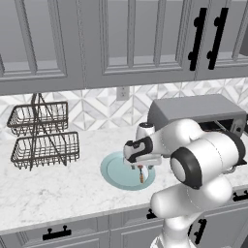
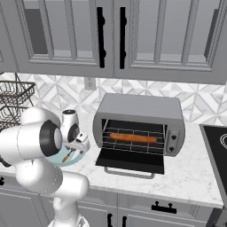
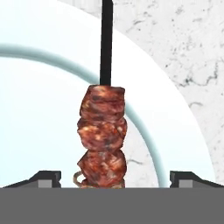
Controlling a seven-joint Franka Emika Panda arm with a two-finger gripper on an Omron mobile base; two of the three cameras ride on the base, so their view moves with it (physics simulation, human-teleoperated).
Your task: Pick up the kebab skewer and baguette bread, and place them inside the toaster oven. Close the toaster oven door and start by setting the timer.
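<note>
The kebab skewer (image 3: 103, 135), reddish-brown chunks on a dark stick, lies on the pale blue plate (image 3: 39, 109). My gripper (image 3: 116, 177) hangs just over it, open, with one fingertip (image 3: 48, 177) on each side and well apart from the meat. From the left base view the gripper (image 1: 139, 167) is above the skewer (image 1: 141, 175) at the plate's (image 1: 116, 172) right side. The baguette bread (image 2: 133, 138) rests on the wire rack inside the toaster oven (image 2: 142, 108). The toaster oven door (image 2: 131, 163) is folded down flat, its bar handle toward the counter's front.
A two-tier black wire basket (image 1: 41, 135) stands at the counter's back left. A dark cooktop (image 2: 217, 146) lies right of the oven. Wall cabinets (image 1: 121, 34) hang low overhead. My own arm (image 1: 203, 155) crosses in front of the oven.
</note>
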